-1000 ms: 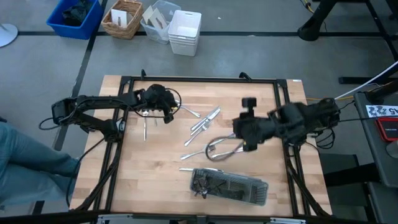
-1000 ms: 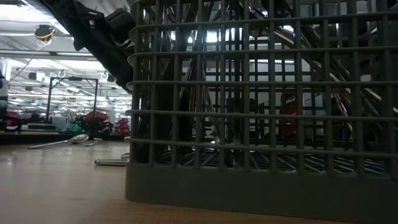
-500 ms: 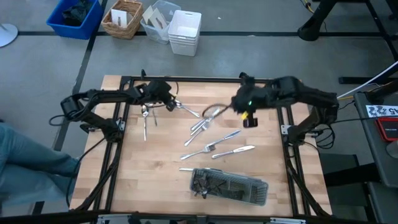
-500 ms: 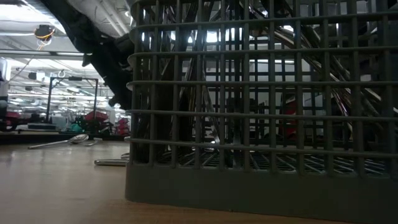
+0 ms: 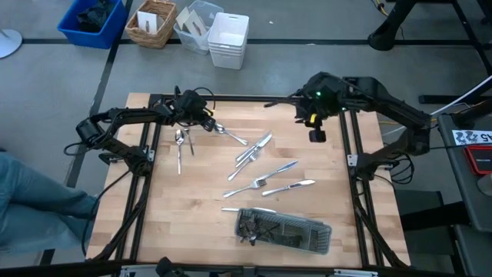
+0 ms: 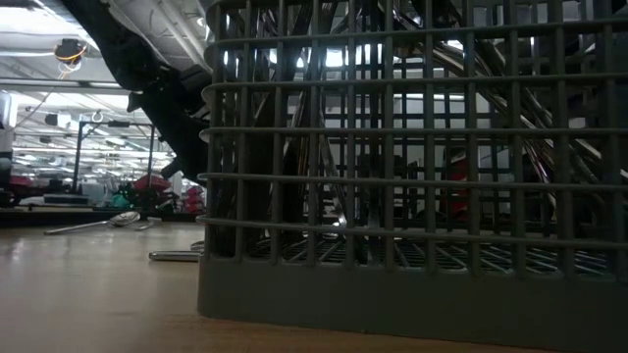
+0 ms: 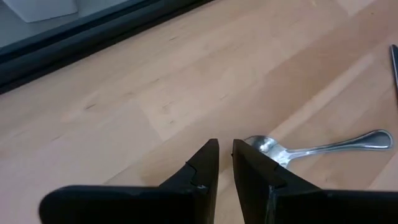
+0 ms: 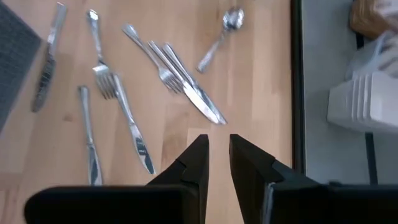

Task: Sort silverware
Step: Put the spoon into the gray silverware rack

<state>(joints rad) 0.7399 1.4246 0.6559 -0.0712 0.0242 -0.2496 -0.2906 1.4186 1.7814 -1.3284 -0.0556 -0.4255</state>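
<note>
part sorted, by the look of it: a dark clump of silverware [image 5: 250,225] already in the mesh tray [image 5: 307,235] near the table's [image 5: 338,200] front edge, yet loose pieces lying out mid-table: a fork [image 5: 255,185], knives [image 5: 283,168], spoons [image 5: 179,144] toward the left. left gripper [image 5: 201,121] low over a spoon [image 7: 323,146], jaws narrow, holding nothing. right gripper [image 5: 316,135] raised near the far right edge (well apart from the pieces), jaws narrow and empty. most of the loose pieces left to gather.

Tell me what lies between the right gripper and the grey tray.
In the high view, loose silverware lies on the table between the right gripper and the grey tray.
</note>
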